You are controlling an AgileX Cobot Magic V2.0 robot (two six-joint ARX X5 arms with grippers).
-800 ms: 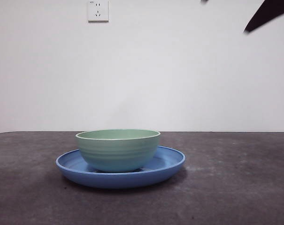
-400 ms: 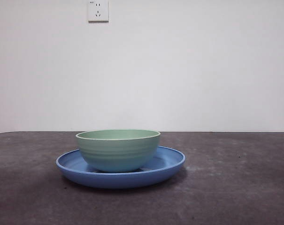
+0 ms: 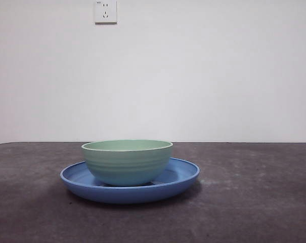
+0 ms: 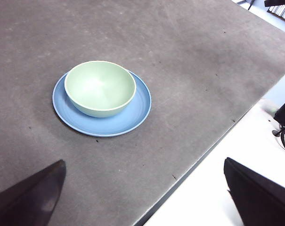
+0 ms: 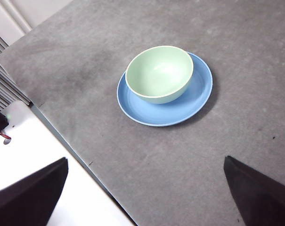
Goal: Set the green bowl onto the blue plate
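On the table (image 3: 254, 202), bowl seated in plate

Nearest the front camera, the blue plate (image 3: 179, 181) lies flat; the green bowl (image 3: 127, 162) stands upright on it, slightly off-centre. Beyond, a wall socket (image 3: 105, 11). Left gripper (image 4: 142, 197) and right gripper (image 5: 144, 195) hang high, well apart from both, jaws spread wide, holding nothing.

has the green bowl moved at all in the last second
No. In the front view the green bowl sits at the same spot on the blue plate, same offset below the wall socket as before.
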